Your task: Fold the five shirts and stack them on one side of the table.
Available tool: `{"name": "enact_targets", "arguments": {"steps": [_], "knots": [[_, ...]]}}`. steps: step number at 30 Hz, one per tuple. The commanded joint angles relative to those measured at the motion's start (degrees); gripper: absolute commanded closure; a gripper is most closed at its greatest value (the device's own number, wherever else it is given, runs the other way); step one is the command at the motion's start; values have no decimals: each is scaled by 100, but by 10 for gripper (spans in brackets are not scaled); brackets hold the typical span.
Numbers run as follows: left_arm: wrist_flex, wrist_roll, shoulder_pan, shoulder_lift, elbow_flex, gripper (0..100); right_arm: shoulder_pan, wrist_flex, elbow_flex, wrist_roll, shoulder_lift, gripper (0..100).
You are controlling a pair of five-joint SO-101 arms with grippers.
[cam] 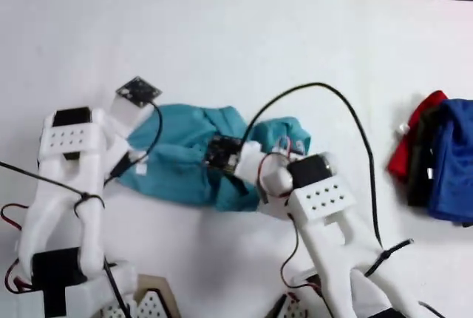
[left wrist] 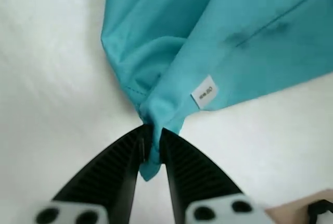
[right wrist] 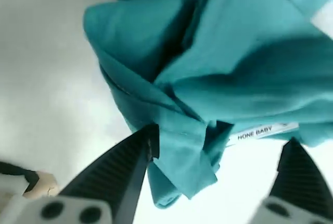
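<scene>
On table [cam: 236,29], teal shirt [cam: 185,151], left end effector [left wrist: 153,134] pinching its corner, right end effector [right wrist: 221,136] spread open around a fold

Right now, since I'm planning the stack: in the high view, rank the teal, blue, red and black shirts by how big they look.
1. teal shirt, clearly largest.
2. blue shirt, though cut by the frame edge.
3. red shirt and black shirt: both narrow strips, partly covered, too alike to rank.
</scene>
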Motion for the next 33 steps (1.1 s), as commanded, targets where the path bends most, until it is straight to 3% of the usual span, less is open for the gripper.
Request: {"name": "enact_targets", "arguments": {"steps": [1, 8, 16, 21, 33], "knots": [[62, 18, -149, -246, -66, 977, 198, -92, 167, 35, 119, 625], [-18, 9, -141, -246, -75, 977, -13, -224, 246, -114, 330, 638], [-237, 0, -132, -211, -75, 977, -884, -127, 677, -273, 356, 820], [-246, -26, -149, -211, -101, 977, -892, 259, 659, -281, 338, 945], [-343, -9, -132, -202, -48, 977, -725, 163, 352, -290, -136, 950]]}}
